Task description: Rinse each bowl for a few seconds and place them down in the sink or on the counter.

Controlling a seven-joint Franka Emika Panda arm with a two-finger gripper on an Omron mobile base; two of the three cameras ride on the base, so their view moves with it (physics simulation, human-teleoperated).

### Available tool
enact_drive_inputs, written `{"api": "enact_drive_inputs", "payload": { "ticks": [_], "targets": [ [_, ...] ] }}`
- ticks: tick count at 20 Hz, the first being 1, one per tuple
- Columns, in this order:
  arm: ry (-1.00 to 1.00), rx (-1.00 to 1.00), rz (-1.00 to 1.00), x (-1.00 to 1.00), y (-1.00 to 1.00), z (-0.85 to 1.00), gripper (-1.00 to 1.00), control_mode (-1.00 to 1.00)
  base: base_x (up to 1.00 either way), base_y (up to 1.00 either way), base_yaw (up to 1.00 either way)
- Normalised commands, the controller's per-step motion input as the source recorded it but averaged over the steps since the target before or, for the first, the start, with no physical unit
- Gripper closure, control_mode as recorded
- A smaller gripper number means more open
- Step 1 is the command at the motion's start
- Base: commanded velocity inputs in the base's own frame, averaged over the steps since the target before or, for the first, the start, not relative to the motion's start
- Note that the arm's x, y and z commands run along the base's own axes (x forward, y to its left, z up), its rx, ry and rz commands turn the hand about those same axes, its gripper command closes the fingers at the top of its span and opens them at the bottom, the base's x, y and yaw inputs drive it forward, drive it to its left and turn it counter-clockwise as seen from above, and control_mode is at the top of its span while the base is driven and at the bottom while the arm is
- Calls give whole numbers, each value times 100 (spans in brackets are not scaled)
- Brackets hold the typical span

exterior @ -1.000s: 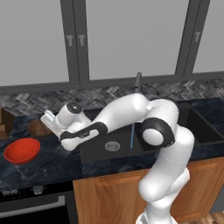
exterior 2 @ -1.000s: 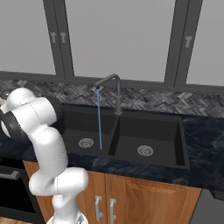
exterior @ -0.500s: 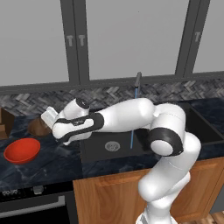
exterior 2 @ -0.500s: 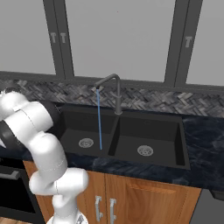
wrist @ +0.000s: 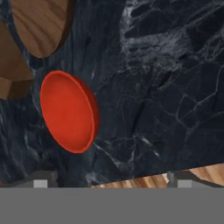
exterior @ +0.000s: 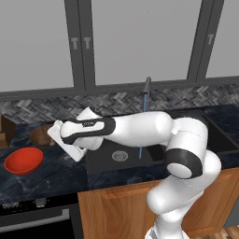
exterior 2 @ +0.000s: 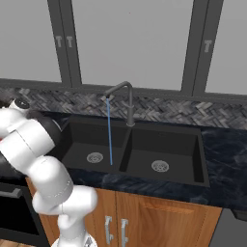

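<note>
Spread wide and gripping nothing, gripper (wrist: 109, 179) hanging over counter (wrist: 175, 87). Red bowl (wrist: 68, 111) lying ahead-left of jaws, wooden bowl (wrist: 39, 26) beyond; probably rigid, glossy, slippery, so pinching red rim likely best.

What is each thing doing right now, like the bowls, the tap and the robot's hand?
Glossy red bowl: upright on the dark marbled counter, not held.
Brown wooden bowl: on the counter, beyond the red one, untouched.
Dark tap: running, thin blue stream falling into the left basin.
Black double sink: no bowls inside.
Gripper: open, above the counter near the red bowl, holding nothing.
</note>
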Motion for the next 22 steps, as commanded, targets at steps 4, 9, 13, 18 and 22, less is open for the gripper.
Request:
{"api": "enact_drive_inputs", "payload": {
  "ticks": [4,9,13,18,22],
  "targets": [
    [7,-8,12,-16,0,22,-100,-100,0,0,0],
    [2,-13,9,-2,2,35,-100,-100,0,0,0],
    [-9,-15,3,-2,9,15,-100,-100,0,0,0],
    [-18,-20,0,-1,15,0,-100,-100,0,0,0],
    [-9,-7,0,4,11,-2,-100,-100,0,0,0]
  ]
}}
